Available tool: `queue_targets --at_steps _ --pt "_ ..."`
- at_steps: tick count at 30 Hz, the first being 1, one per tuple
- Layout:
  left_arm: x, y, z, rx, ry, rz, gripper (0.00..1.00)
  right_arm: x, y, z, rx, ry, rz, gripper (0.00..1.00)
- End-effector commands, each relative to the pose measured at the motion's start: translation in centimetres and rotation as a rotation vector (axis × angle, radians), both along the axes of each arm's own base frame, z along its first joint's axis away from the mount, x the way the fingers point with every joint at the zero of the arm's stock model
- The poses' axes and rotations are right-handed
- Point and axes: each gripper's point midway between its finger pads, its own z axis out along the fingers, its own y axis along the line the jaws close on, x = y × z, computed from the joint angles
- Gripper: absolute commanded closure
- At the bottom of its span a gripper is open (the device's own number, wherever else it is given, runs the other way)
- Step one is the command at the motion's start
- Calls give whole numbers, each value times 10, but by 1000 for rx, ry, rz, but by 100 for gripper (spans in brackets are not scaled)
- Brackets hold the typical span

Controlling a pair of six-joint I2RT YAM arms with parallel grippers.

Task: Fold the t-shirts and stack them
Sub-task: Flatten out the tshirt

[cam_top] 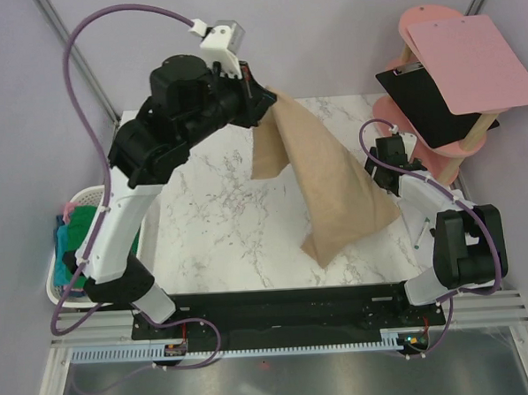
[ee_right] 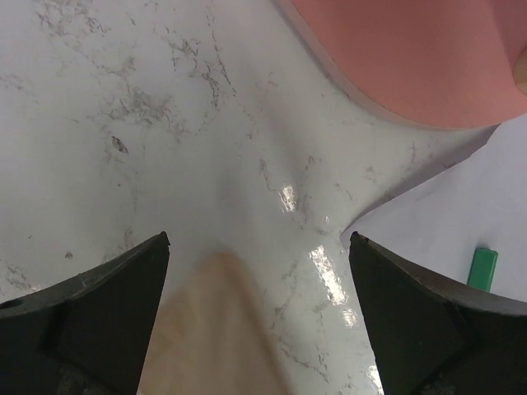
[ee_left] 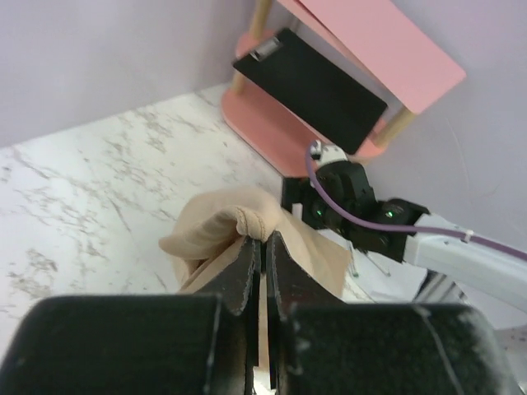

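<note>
A white marble-patterned table (cam_top: 222,235) stood between pale lavender walls. Off its left edge sat a white slatted laundry basket (cam_top: 55,292), and in it lay a green t-shirt (cam_top: 86,209) beside a teal-blue t-shirt (cam_top: 68,252).

The left arm rose from beside the basket and reached up over the far middle of the table. The left gripper (ee_left: 263,244) was closed, its two black fingers (ee_left: 239,276) pressed together on a bunched fold of the tan t-shirt (cam_top: 334,185). From that pinch the cloth hung down and slanted toward the right. Its upper part was lifted off the marble, and its lower end rested on the table near the right front edge.

Just beside the cloth's right side was the right gripper (ee_right: 259,240). Its jaws stood wide apart and clasped nothing; in the wrist view a tan edge of the shirt showed low between the fingers, over bare marble. Whether it touched the cloth could not be told.

Furthest right, at the far right corner, stood a pink shelf stand (cam_top: 402,119). A black clipboard (cam_top: 427,100) lay on it under a pink clipboard (cam_top: 469,63).
</note>
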Motion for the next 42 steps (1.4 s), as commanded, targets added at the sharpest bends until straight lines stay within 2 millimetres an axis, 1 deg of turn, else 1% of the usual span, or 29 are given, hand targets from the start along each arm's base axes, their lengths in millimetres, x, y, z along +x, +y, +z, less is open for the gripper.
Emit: queue_targets --at_steps 1,2,3,4,5,6,7,8,10,11,13,14,16,17,20,23,24,25,26,27,28,31,33,34,35,37,40,41,42 --pt "0 55 49 -34 -153 152 98 4 4 0 33 -21 -1 2" --pt "1 61 43 -14 -142 178 98 4 4 0 36 -23 4 2" --pt "10 64 21 34 -102 209 98 4 6 1 42 -26 12 2" --pt "7 77 16 24 -81 247 98 5 12 0 66 -26 37 2" --pt "12 86 2 35 -47 283 98 5 15 -1 78 -26 57 2" --pt "19 85 -42 102 39 301 98 5 19 -3 93 -22 71 2" --pt "12 98 -50 69 75 336 98 5 27 -5 129 -20 101 2" --pt "16 102 -103 144 171 366 98 4 31 -6 142 -23 123 2" --pt "10 111 -139 126 254 412 98 2 40 -8 177 -28 155 2" --pt "-1 122 -180 168 326 435 98 0 46 -9 204 -28 181 2" --pt "-14 131 -217 156 418 483 98 -6 51 -12 222 -24 204 2" --pt "-29 143 -247 177 469 504 98 -10 56 -13 239 -23 226 2" --pt "-45 154 -271 147 546 556 98 -15 60 -14 248 -19 242 2" --pt "-57 162 -289 149 580 572 98 -20 65 -16 257 -7 257 2" --pt "-78 172 -312 133 667 603 98 -28 75 -15 270 17 284 2" --pt "-93 182 -312 136 696 621 98 -35 85 -9 274 34 306 2" --pt "-95 183 -309 139 694 616 71 -36 89 -8 278 38 315 2" --pt "-96 184 -306 140 691 609 53 -37 93 -6 279 39 326 2" --pt "-98 185 -299 137 683 602 31 -40 95 -4 285 49 327 2" --pt "-98 185 -296 142 672 595 1 -42 98 -3 288 52 335 2" --pt "-98 188 -292 139 654 596 0 -45 103 -3 288 61 348 2" --pt "-93 191 -281 152 606 593 0 -52 106 -4 287 82 359 2" --pt "-83 189 -277 183 556 575 0 -56 107 -6 288 95 361 2" --pt "-77 185 -280 215 549 569 0 -62 106 -10 286 115 361 2" --pt "-70 183 -277 224 530 563 0 -64 107 -11 286 117 362 2" --pt "-55 180 -270 266 475 567 0 -71 106 -15 286 138 362 2" --pt "-21 173 -253 312 376 590 0 -78 105 -15 287 149 358 2" --pt "-5 168 -254 340 369 598 0 -79 105 -11 286 140 360 2" --pt "5 164 -253 376 348 574 0 -80 104 -10 287 140 359 2"
